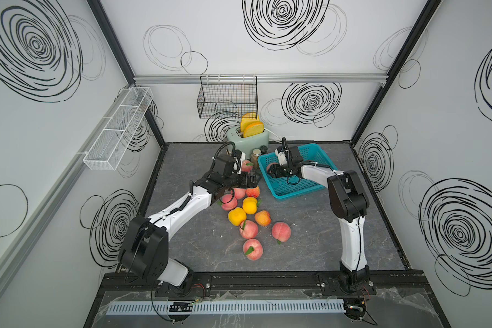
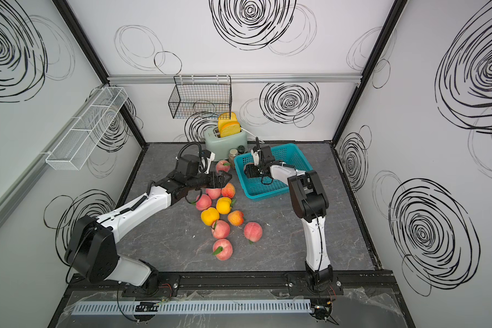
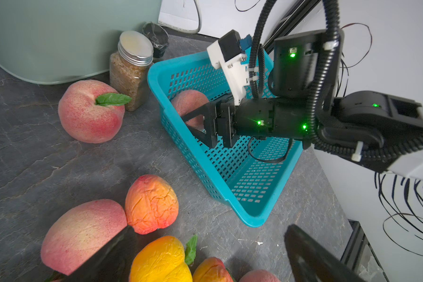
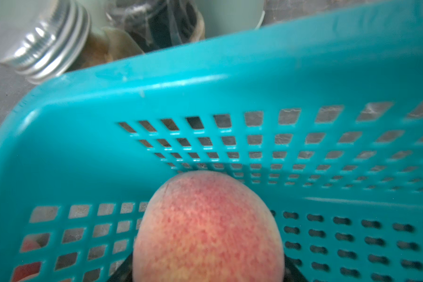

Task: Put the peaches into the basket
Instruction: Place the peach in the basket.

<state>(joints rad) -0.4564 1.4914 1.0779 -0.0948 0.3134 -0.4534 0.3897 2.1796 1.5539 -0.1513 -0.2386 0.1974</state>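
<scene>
1. Peach (image 3: 188,100) sits pinched in the right gripper (image 3: 192,124), low inside the basket (image 3: 252,217) close to a corner, so the step in hand looks like the release.
2. To do it well, lower until the peach rests on the basket floor and part the jaws fully. Then lift straight up, so the fingers neither drag it nor catch the wall.
3. Meanwhile the left gripper (image 1: 254,181) hovers wide open and empty over the loose peaches (image 1: 249,229) on the table (image 1: 310,227), outside the basket.
4. The left wrist view shows the right jaws closed on the peach from the side. The right wrist view shows only the fruit against the lattice — its jaws are nearly hidden. Only the top views give the count: about ten peaches outside the basket.
</scene>
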